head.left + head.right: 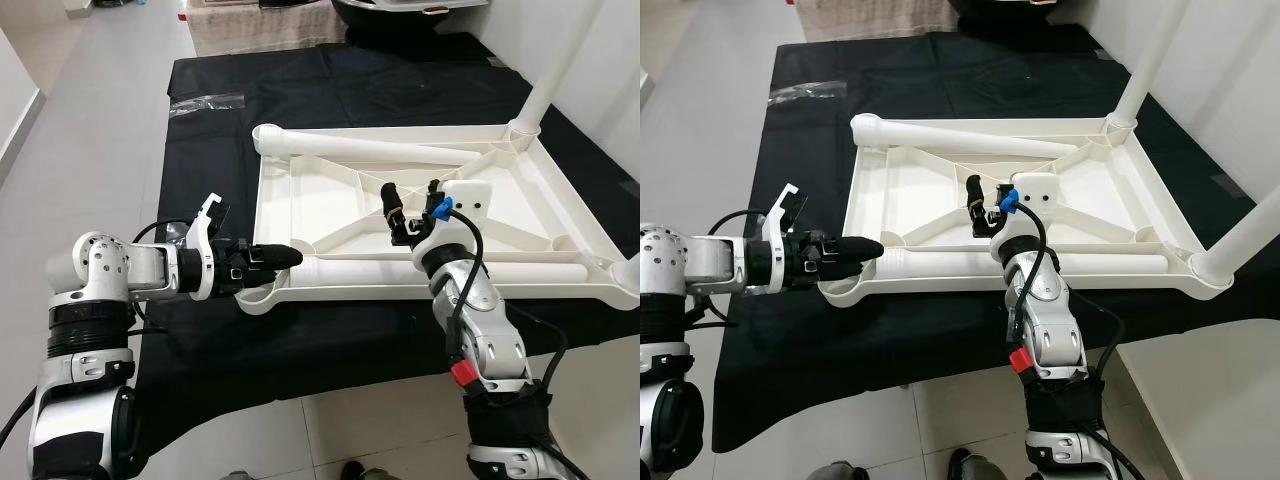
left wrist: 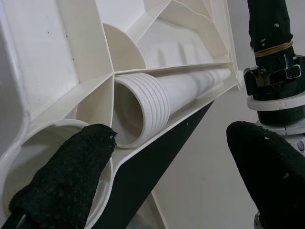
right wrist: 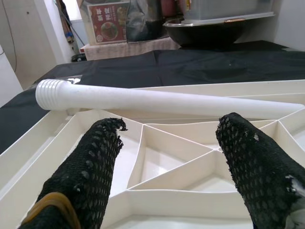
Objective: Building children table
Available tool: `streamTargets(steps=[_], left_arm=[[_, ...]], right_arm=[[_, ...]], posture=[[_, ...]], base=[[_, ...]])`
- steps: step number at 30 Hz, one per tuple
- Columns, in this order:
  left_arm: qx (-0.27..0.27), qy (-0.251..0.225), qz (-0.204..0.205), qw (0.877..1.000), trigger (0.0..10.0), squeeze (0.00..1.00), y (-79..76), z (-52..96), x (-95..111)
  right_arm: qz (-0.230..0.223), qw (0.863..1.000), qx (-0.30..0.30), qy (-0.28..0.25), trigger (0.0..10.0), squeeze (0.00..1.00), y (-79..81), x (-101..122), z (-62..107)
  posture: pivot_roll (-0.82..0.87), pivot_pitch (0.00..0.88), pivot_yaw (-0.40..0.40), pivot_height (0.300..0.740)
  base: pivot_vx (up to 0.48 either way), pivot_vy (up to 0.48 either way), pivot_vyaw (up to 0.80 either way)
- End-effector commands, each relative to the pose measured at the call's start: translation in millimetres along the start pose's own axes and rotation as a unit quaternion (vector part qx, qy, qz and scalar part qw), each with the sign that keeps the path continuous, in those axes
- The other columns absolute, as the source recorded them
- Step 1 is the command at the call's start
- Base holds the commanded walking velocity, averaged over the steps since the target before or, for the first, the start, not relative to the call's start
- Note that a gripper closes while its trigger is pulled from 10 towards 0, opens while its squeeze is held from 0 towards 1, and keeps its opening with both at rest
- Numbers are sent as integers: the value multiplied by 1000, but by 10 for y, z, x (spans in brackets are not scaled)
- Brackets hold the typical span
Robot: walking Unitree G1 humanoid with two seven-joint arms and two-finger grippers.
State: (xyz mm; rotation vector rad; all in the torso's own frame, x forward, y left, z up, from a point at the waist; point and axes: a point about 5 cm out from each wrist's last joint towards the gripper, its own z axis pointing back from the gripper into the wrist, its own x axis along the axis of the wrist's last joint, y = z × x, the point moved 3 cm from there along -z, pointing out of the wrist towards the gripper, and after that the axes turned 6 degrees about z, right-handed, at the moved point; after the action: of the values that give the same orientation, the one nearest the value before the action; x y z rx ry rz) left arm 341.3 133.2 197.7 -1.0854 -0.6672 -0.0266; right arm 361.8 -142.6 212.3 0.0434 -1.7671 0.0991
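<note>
On the black cloth [image 1: 200, 140] before you lies the white tabletop [image 1: 330, 200], upside down with its ribbed underside up. Two legs already stand in the sockets on your right side, one at the far corner [image 1: 560, 70] and one at the near corner [image 1: 1240, 235]. Two loose legs lie inside the frame: one along the far rim [image 1: 400, 148], and one along the near rim [image 1: 440, 270], its threaded end [image 2: 143, 107] pointing toward your left.

Your left gripper [image 1: 262, 258] is at the near left corner socket [image 1: 255, 297], fingers spread; in the left wrist view one fingertip [image 2: 71, 162] sits over the socket's rim, the other well clear of the tabletop's edge. The near leg's long axis runs straight away from that gripper, thread end nearest, just beside the socket.

Your right gripper [image 1: 408, 212] hovers over the middle ribs with fingers spread and nothing between them, pointing toward the far leg, which lies crosswise to it.

By my reading, the near leg is the left arm's to take: grip it behind the thread, then stand it up into the corner socket.
</note>
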Motion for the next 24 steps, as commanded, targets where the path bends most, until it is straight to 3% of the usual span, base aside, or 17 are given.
streamTargets(steps=[1,12,16,24], left_arm=[[-1,5,16,1000,10000,0,68,-74,-75],[-33,-1,22,999,10000,0,6,-220,-83],[-57,3,21,998,10000,0,-74,-359,-104],[-70,4,18,997,10000,0,-146,-429,-80]], right_arm=[[-6,1000,0,6,10000,0,-12,-8,30],[-5,1000,2,4,10000,0,-27,19,40],[-4,1000,2,3,10000,0,-36,36,35],[-3,1000,1,2,10000,0,-51,56,28]], posture=[[126,185,-12,740],[105,179,-18,740],[95,166,-20,740],[93,158,-13,740]], base=[[0,0,0],[0,0,0],[0,0,0],[0,0,0]])
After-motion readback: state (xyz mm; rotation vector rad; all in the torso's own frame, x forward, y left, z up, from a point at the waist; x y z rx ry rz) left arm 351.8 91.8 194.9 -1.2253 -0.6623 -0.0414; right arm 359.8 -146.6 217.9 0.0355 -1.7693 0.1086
